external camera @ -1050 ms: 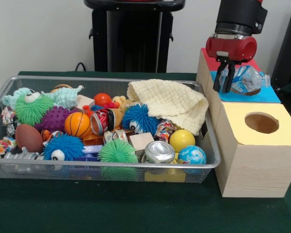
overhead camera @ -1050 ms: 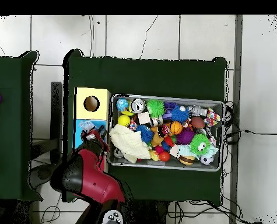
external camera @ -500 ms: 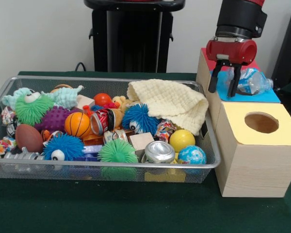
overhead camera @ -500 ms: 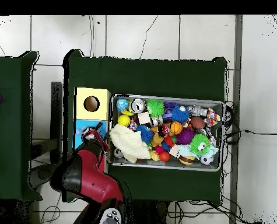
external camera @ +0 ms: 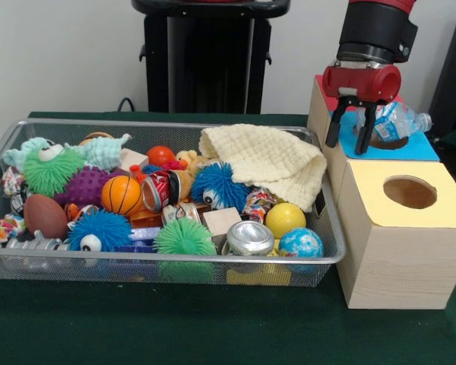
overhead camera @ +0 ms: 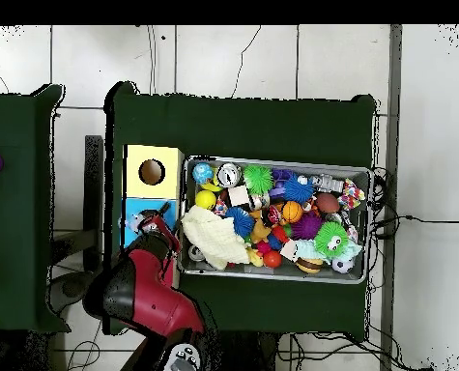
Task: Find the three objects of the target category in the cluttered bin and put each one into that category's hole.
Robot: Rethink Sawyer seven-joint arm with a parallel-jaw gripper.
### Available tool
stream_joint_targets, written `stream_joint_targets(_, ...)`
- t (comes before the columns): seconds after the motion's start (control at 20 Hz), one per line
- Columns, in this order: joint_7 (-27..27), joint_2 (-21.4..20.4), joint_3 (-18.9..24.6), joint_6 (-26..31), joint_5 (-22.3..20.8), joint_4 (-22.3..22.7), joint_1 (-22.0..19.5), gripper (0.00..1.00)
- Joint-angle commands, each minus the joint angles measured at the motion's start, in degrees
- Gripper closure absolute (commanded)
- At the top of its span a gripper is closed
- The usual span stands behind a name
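Here claw [external camera: 350, 135] spread wide, empty — crushed plastic bottle [external camera: 391, 122] over blue-topped box [external camera: 418, 149] hole; no legible labels.

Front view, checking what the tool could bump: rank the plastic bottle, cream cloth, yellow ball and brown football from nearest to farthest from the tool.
From the tool:
1. Plastic bottle, right beside it on the blue box top.
2. Cream cloth, at the bin's right end.
3. Yellow ball, lower, near the bin's front right.
4. Brown football, at the bin's far left.
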Motion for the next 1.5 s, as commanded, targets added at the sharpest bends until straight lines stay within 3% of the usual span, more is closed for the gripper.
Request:
stream_joint_targets(0.05, 18.52, 4.55, 7.22, 0.12, -0.74, 2.21, -1.48, 0.0)
stream_joint_targets(0.55, 15.56, -3.0, 7.24, 6.0, -2.01, 5.63, -4.3, 0.0)
stream_joint_targets(0.85, 11.2, -8.32, 3.77, 13.31, 2.23, 6.31, -2.03, 0.0)
stream_joint_targets(1.1, 10.17, -10.2, 1.01, 17.48, 4.03, 5.64, 0.3, 0.0)
stream_joint_targets(1.5, 11.09, -11.46, 1.91, 17.75, 1.68, 6.42, -1.33, 0.0)
